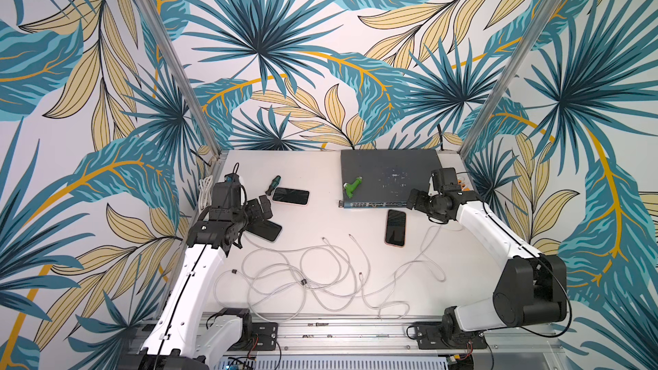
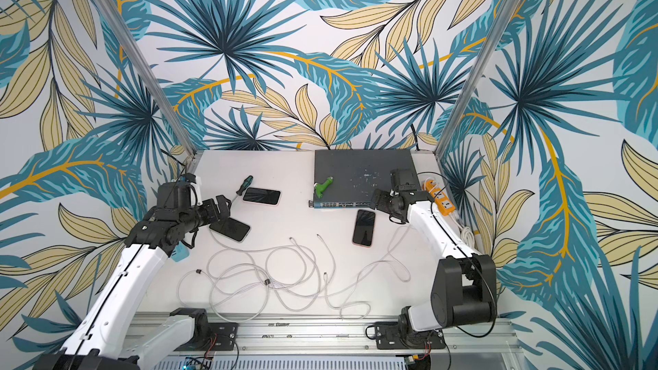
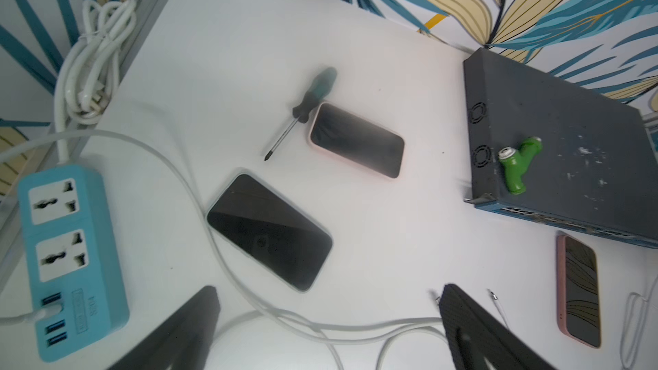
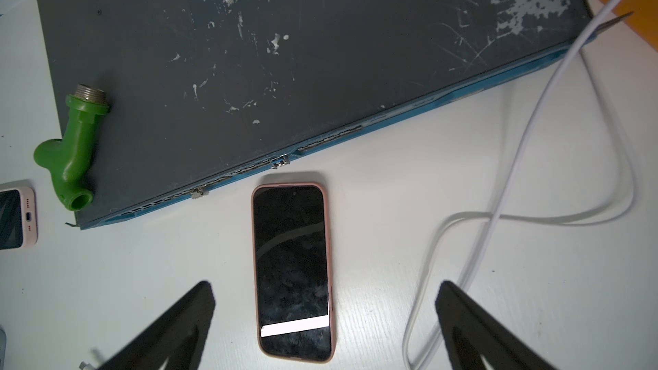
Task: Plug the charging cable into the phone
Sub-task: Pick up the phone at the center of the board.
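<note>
Right wrist view, pink-cased phone (image 4: 293, 272) flat near spread right hand (image 4: 325, 285), untouched, left hand (image 3: 329, 289) also spread, empty

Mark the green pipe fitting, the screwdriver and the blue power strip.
Green plastic pipe fitting (image 4: 73, 153): right wrist view, its body.
Green-handled screwdriver (image 3: 316, 87): left wrist view, its handle.
Blue power strip (image 3: 105, 240): left wrist view, its casing.

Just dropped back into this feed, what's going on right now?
Nothing is held yet. Both hands are open: the left hand hovers over the dark phone, and the right hand hovers over the pink-cased phone beside the network switch. The white cables lie in a loose tangle on the table, and none looks plugged into a phone.
</note>
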Motion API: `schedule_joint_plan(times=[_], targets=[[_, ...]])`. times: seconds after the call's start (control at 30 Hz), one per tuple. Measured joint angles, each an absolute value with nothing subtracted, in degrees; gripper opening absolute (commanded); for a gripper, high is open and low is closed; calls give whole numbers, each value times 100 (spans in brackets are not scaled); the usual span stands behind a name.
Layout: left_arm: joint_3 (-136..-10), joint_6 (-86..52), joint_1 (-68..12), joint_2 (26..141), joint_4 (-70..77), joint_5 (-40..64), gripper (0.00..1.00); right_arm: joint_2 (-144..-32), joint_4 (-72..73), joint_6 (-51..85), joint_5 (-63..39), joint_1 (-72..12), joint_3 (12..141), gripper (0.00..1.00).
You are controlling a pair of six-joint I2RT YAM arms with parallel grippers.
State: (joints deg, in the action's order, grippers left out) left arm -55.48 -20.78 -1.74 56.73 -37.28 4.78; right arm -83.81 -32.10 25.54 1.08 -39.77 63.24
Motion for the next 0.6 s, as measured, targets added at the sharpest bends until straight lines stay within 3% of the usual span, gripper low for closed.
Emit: schedule_joint_plan(times=[0.27, 0.6], targets=[[-4971, -2038, -207, 5297, -2574, 589, 100, -7708, -2783, 2600, 388, -3977, 5865, 99], [-4665, -1927, -222, 5516, -1669, -132, 100, -7730, -3076, 2596, 711, -3975, 5990, 100]])
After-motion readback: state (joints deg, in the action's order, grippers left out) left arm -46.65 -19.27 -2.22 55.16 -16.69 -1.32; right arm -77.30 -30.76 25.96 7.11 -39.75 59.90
